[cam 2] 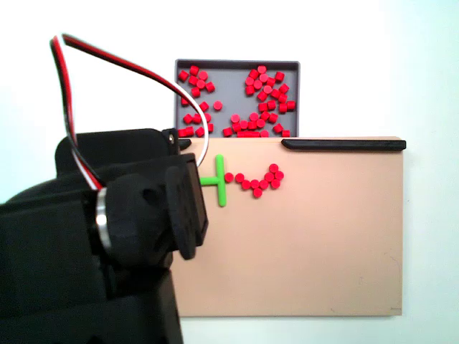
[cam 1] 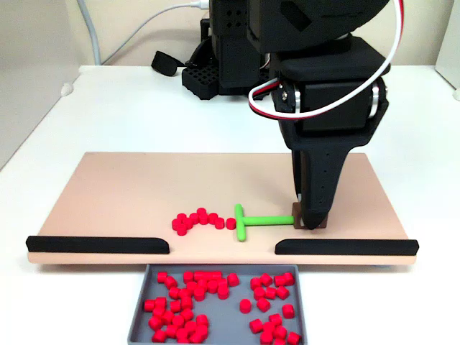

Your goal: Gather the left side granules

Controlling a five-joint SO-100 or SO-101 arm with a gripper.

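A green T-shaped tool (cam 1: pixel 262 220) lies on the tan board (cam 1: pixel 115 194), its crossbar pointing left in this fixed view. My gripper (cam 1: pixel 310 220) comes straight down and is shut on the tool's brown block end. One small red pellet, the left side granules (cam 1: pixel 231 223), sits against the crossbar's left face. Just beyond it, an arc of red pellets (cam 1: pixel 195 218) curves away to the left. In the other fixed view the tool (cam 2: pixel 221 180) pokes out from under my arm, with the pellet (cam 2: pixel 229 177) and the arc (cam 2: pixel 263 183) to its right.
Two black rails (cam 1: pixel 97 244) (cam 1: pixel 346 246) line the board's front edge, with a gap between them. Below the gap, a grey tray (cam 1: pixel 139 313) holds several red pellets. Cables and a black base stand behind the board.
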